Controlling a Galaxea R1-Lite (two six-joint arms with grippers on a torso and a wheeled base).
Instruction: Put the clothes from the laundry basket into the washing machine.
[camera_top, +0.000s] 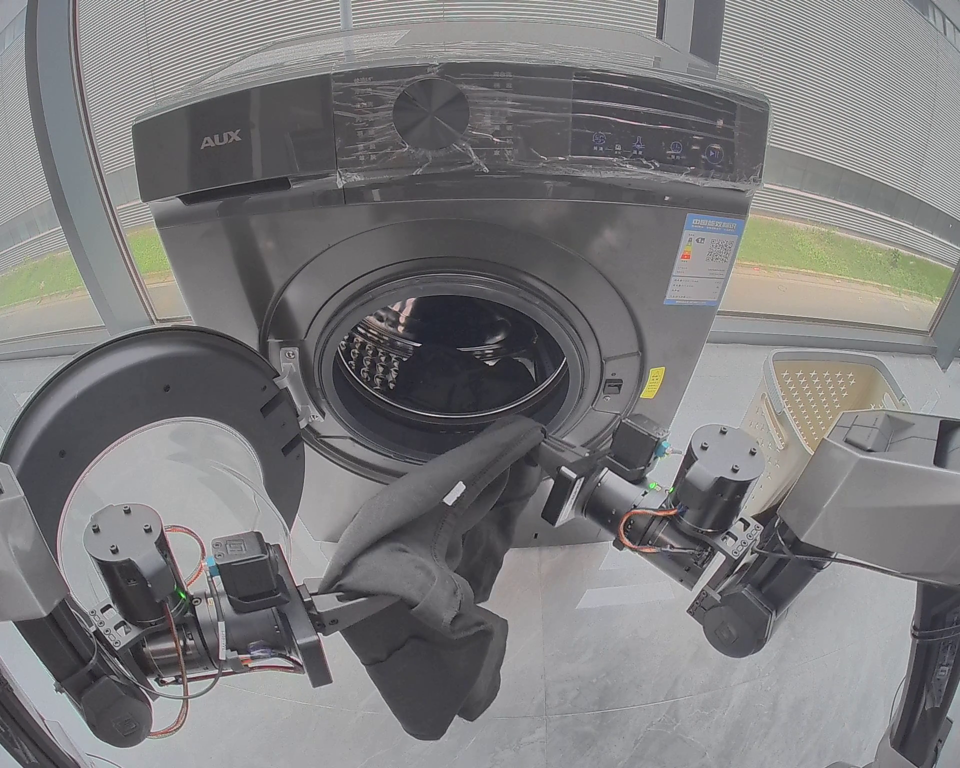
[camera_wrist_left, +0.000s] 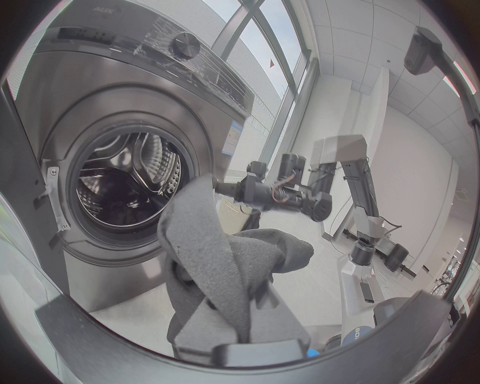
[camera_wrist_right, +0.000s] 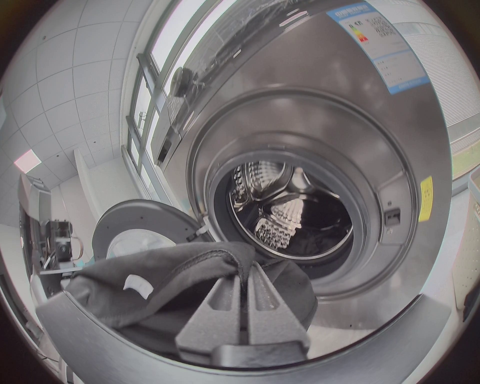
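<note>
Holding the dark cloth (camera_top: 430, 570) stretched between left gripper (camera_top: 385, 602) and right gripper (camera_top: 540, 442), both pinched tight on it, just outside the open washing machine (camera_top: 450, 220) (not in yet). Might catch on the rim (camera_top: 385, 447) or slip down to the floor (camera_top: 650, 680) — hanging so low and floppy.

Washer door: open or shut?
Open. The door is swung out on the left of the washing machine, and the drum shows through the uncovered opening.
</note>
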